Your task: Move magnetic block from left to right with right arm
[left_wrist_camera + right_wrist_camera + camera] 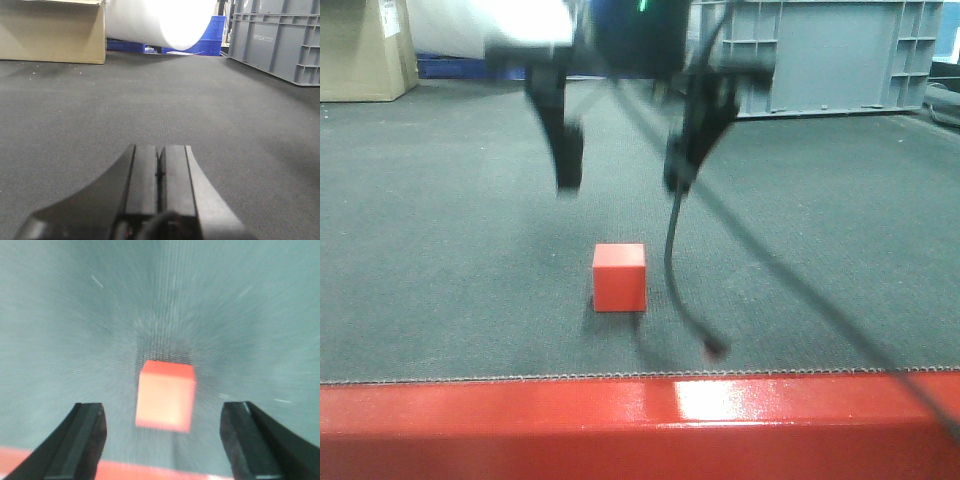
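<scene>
On the grey mat (440, 250), near the red strip (620, 420), the block (619, 277) sits alone. Above it hangs the right gripper (620, 165), jaws wide apart and empty. Left gripper (160, 172): fingers pressed together, holding nothing

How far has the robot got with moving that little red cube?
Early stage. Done: the right gripper is lined up above the magnetic block, fingers spread wide on either side. In hand: nothing yet; the block sits alone on the grey mat, untouched. The left gripper is closed and idle. Left: lower, close on the block, carry it right and release.
</scene>
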Tool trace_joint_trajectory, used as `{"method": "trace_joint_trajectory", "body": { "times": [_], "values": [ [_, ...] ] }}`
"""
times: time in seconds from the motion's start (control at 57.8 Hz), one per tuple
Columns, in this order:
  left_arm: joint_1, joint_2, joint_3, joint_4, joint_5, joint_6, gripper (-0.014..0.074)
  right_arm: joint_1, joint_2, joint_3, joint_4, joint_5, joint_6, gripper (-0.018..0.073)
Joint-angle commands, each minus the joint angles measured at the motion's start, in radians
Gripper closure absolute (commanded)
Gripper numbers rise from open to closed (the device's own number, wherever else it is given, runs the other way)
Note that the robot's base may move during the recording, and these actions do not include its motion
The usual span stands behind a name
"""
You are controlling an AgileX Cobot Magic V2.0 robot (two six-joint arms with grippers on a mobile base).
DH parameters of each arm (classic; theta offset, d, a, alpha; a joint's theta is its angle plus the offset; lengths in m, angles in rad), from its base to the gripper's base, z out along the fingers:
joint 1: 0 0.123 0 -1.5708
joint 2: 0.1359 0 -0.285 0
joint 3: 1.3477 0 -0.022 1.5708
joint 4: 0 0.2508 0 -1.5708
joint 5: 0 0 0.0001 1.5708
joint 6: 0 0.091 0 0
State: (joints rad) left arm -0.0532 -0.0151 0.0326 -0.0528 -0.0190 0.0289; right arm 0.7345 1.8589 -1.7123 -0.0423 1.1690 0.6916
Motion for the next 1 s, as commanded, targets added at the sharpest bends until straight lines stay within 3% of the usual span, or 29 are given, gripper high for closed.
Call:
{"method": "trace_joint_trajectory", "body": {
  "times": [0.0,0.225,0.381,0.554,0.796,0.917,0.987],
  "values": [
    [0.0,-0.008,0.009,-0.005,-0.087,-0.006,0.0713,0.003,-0.119,0.01,-0.045,-0.033,-0.006,0.0048],
    [0.0,-0.008,0.009,-0.005,-0.087,-0.006,0.0713,-0.023,-0.284,0.208,-0.089,-0.151,-0.025,0.0359],
    [0.0,-0.008,0.009,-0.005,-0.087,-0.006,0.0713,-0.078,-0.415,0.404,-0.094,-0.311,-0.135,0.0516],
    [0.0,-0.008,0.009,-0.005,-0.087,-0.006,0.0713,-0.164,-0.57,0.606,-0.078,-0.469,-0.252,0.0516],
    [0.0,-0.008,0.009,-0.005,-0.087,-0.006,0.0713,-0.374,-0.799,0.902,0.107,-0.773,-0.632,0.0516],
    [0.0,-0.008,0.009,-0.005,-0.087,-0.006,0.0713,-0.472,-0.911,1.049,0.149,-0.92,-0.756,0.0516],
    [0.0,-0.008,0.009,-0.005,-0.087,-0.006,0.0713,-0.528,-0.989,1.127,0.17,-1.006,-0.776,0.0516]
  ]
}}
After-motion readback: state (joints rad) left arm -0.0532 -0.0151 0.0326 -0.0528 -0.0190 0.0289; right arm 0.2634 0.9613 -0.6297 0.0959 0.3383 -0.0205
